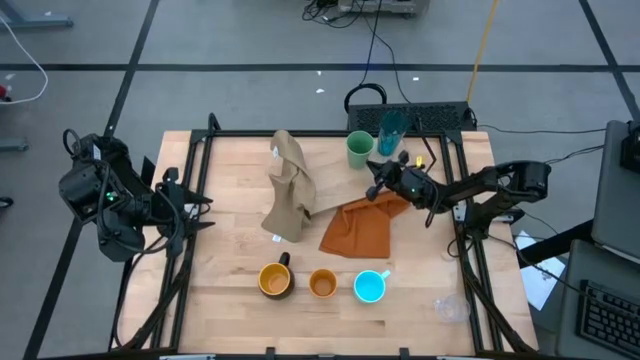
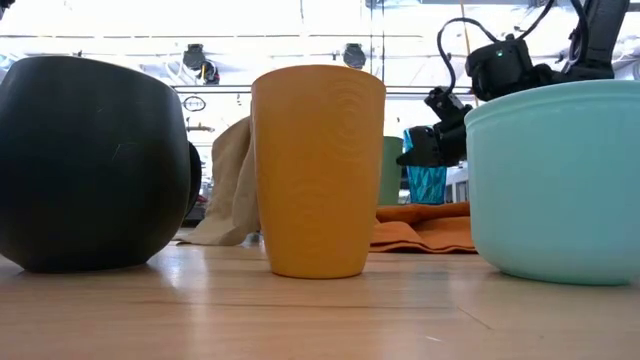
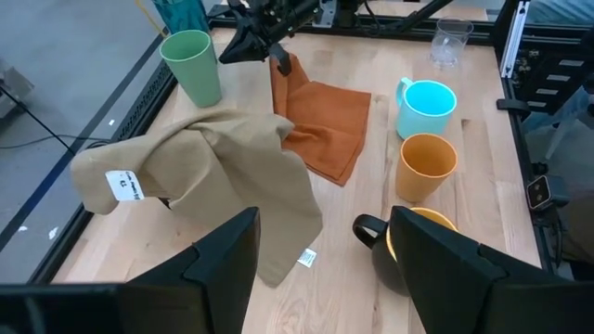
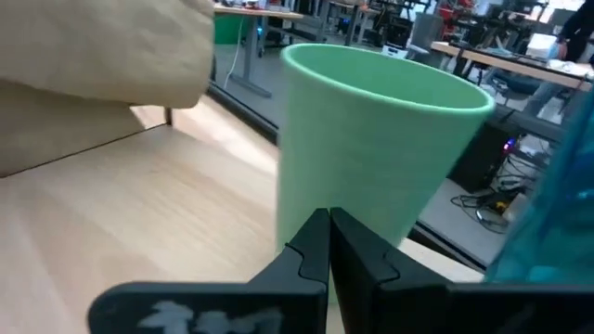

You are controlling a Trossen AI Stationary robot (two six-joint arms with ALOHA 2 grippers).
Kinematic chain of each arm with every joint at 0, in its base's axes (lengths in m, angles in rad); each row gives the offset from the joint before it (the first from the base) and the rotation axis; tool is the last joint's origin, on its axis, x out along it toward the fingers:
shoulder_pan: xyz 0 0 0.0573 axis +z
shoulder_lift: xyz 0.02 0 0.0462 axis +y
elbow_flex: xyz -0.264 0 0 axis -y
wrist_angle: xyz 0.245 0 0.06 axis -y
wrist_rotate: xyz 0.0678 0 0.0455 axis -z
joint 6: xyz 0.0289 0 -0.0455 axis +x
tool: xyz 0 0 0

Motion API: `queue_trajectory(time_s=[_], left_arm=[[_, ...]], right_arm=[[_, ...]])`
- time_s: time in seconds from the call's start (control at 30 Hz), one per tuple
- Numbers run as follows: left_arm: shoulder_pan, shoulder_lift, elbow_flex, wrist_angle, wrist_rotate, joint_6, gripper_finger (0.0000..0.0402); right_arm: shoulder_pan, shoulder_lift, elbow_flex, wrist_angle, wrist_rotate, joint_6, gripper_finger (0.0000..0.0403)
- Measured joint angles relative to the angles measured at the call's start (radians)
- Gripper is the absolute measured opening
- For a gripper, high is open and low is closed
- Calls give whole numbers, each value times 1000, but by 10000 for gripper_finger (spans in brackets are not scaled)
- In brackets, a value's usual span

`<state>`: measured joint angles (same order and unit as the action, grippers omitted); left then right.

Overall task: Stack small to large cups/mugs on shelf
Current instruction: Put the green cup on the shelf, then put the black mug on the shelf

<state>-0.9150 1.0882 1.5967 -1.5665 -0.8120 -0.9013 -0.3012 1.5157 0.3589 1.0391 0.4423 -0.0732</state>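
Note:
The light green cup point(image 1: 360, 150) stands upright at the table's far side, and the tall teal tumbler point(image 1: 392, 130) stands just beyond it. My right gripper point(image 1: 373, 172) is shut, its tips right at the green cup's side point(image 4: 371, 158). The yellow mug with a dark handle point(image 1: 275, 280), the small orange cup point(image 1: 322, 284) and the cyan mug point(image 1: 370, 287) stand in a row near the front edge. The clear glass point(image 1: 450, 308) stands at the front right. My left gripper point(image 3: 320, 269) is open and empty at the table's left edge. The shelf shows in part at the table's far side. My right gripper's shut fingertips point(image 4: 329, 232) point level at the green cup's side wall from the table's right. I cannot tell whether they touch it. Nothing shows between the fingers.
A tan cloth point(image 1: 290, 185) stands heaped at the table's middle. An orange cloth point(image 1: 358, 230) lies flat under my right arm, one corner point(image 3: 281, 63) rising near the gripper. Black frame rails point(image 1: 200, 200) run along the left and right edges.

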Motion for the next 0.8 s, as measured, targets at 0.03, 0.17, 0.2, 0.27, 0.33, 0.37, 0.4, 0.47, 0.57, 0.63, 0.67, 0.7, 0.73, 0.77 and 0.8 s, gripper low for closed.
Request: queue_trajectory(time_s=[0.03,0.17,0.2,0.27,0.33,0.37,0.4,0.47,0.57,0.63,0.67,0.7,0.73,0.77,0.8], left_arm=[[0,0,0,0,0,-2,241],[0,0,0,0,9,-25,241],[0,0,0,0,10,-27,241],[0,0,0,1,11,-27,241],[0,0,0,0,19,-23,241],[0,0,0,-1,20,-17,241],[0,0,0,-1,20,-10,241],[0,0,0,-3,12,2,241],[0,-2,0,-3,-5,2,241],[6,-4,0,-3,-8,11,241],[10,-5,0,-4,-12,19,241],[12,-5,0,-4,-19,29,241],[12,-4,0,-4,-31,42,241],[11,-5,0,-4,-41,57,241],[9,-9,0,-4,-54,67,241]], right_arm=[[12,-5,-3,-1,1,-1,0],[98,-54,-26,-67,48,-21,0],[129,-79,-29,-97,81,-28,0],[206,-148,-41,-155,149,-45,0],[289,-233,-46,-210,187,-51,0],[327,-279,-47,-234,189,-52,0],[366,-329,-47,-258,189,-58,0],[446,-431,-47,-282,189,-88,0],[572,-574,-47,-336,189,-181,0],[653,-663,-47,-375,190,-242,0],[689,-708,-47,-385,196,-259,2],[723,-749,-47,-388,211,-268,5],[754,-792,-47,-393,215,-277,11],[786,-834,-47,-395,218,-286,20],[816,-874,-47,-398,217,-290,31]])
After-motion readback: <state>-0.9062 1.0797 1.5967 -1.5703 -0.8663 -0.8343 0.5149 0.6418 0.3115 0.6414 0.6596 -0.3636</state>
